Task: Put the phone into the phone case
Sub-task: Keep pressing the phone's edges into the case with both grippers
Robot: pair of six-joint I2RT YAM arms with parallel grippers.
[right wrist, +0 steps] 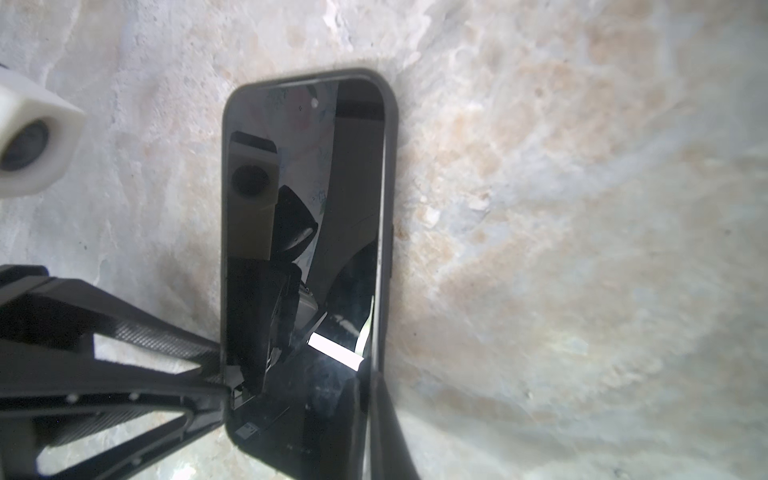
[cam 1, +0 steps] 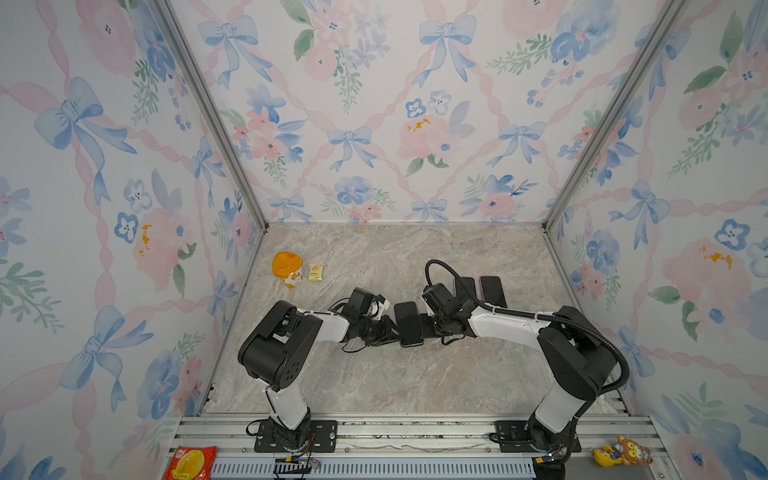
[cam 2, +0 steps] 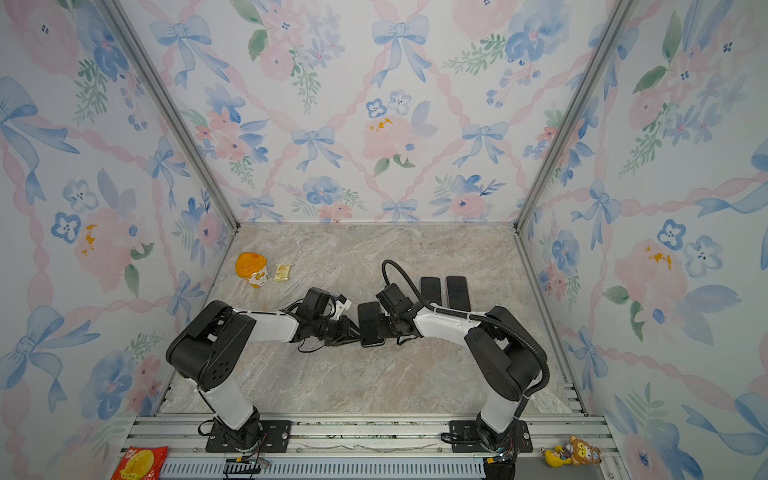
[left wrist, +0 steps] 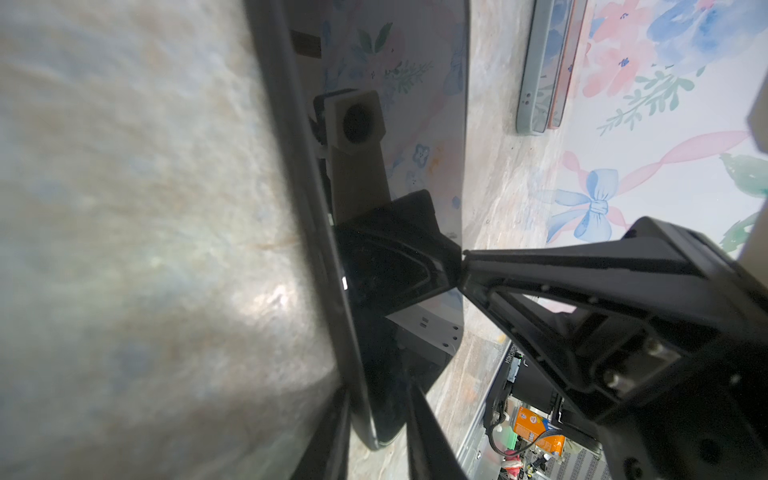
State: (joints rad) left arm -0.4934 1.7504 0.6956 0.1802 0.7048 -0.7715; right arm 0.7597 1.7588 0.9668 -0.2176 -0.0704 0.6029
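The phone (cam 1: 409,324) (cam 2: 371,325) lies screen up in the middle of the table (cam 1: 415,382). It sits in a dark case (right wrist: 392,166) whose rim frames the glass. In the right wrist view a thin bright line runs between screen and rim along one long side. The glossy screen carries only reflections.

The left gripper (cam 1: 394,332) (right wrist: 226,376) meets the phone's left long edge and pinches it. In the left wrist view one of its fingers (left wrist: 428,440) lies on the screen side of the rim and the other on the table side. The right gripper (cam 1: 427,325) (left wrist: 463,266) reaches in from the opposite side. Its fingers are pressed together and its tip touches the right long edge.

Behind the right arm two dark slabs (cam 1: 464,289) (cam 1: 493,291) lie side by side, apart from the phone. Far to the left stands an orange cup (cam 1: 286,268) with a yellow sachet (cam 1: 316,272) just beside it. On the front rail lie a red packet (cam 1: 189,463) at the left and a toy (cam 1: 623,455) at the right. The print on the cup, sachet and packet is too small to read.
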